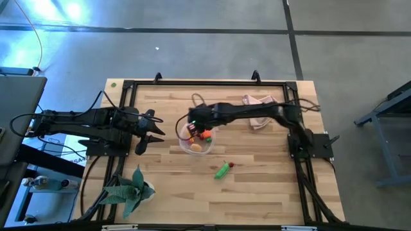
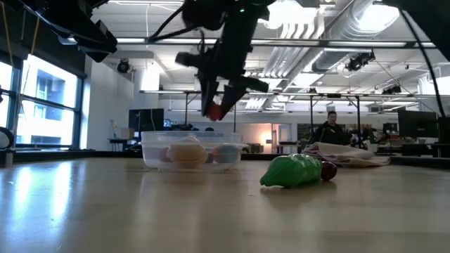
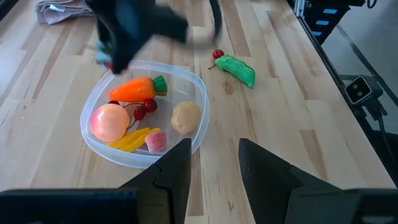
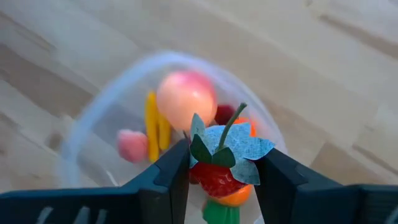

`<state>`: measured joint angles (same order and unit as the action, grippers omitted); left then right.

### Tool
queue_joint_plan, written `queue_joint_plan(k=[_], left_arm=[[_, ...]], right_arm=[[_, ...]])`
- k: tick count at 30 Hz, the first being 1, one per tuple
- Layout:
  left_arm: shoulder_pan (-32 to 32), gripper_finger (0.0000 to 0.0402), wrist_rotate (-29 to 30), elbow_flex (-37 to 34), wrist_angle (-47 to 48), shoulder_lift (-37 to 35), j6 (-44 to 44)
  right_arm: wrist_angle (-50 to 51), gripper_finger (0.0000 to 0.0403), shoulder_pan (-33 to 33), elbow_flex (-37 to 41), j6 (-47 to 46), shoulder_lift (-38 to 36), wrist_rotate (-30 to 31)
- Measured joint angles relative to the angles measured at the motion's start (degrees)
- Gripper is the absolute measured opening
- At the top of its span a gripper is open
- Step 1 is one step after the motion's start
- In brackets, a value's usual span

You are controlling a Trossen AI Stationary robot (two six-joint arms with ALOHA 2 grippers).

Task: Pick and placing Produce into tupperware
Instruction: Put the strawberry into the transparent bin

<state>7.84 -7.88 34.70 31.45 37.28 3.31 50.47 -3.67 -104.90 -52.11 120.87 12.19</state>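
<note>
The clear round tupperware stands on the wooden table. It holds an orange carrot, a peach-pink fruit, red berries, yellow pieces and a tan lump. My right gripper hovers over the tub, shut on a red strawberry. A green pepper with a red berry beside it lies on the table to the tub's right. My left gripper waits open, left of the tub. My right gripper pinches the red strawberry between its two fingers, on the red body just under the pale leafy cap. The fingers point down from above. The strawberry is lifted clear, above the tub's far part.
A pink cloth lies near the table's far right. A green spiky plant sits at the near left corner. A black frame runs round the table. A person sits in the room beyond.
</note>
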Motion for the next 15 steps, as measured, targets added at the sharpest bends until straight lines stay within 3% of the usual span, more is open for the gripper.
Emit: queue_joint_plan(k=[8, 15], left_arm=[[0.0, 0.0122, 0.0, 0.0, 0.0, 0.0, 0.0], [0.0, 0.0122, 0.0, 0.0, 0.0, 0.0, 0.0]], right_arm=[[13.3, 0.0126, 2.3, -16.8, 0.6, 13.0, -0.2], [13.6, 0.0126, 3.2, -19.5, 0.1, 16.3, 0.0]])
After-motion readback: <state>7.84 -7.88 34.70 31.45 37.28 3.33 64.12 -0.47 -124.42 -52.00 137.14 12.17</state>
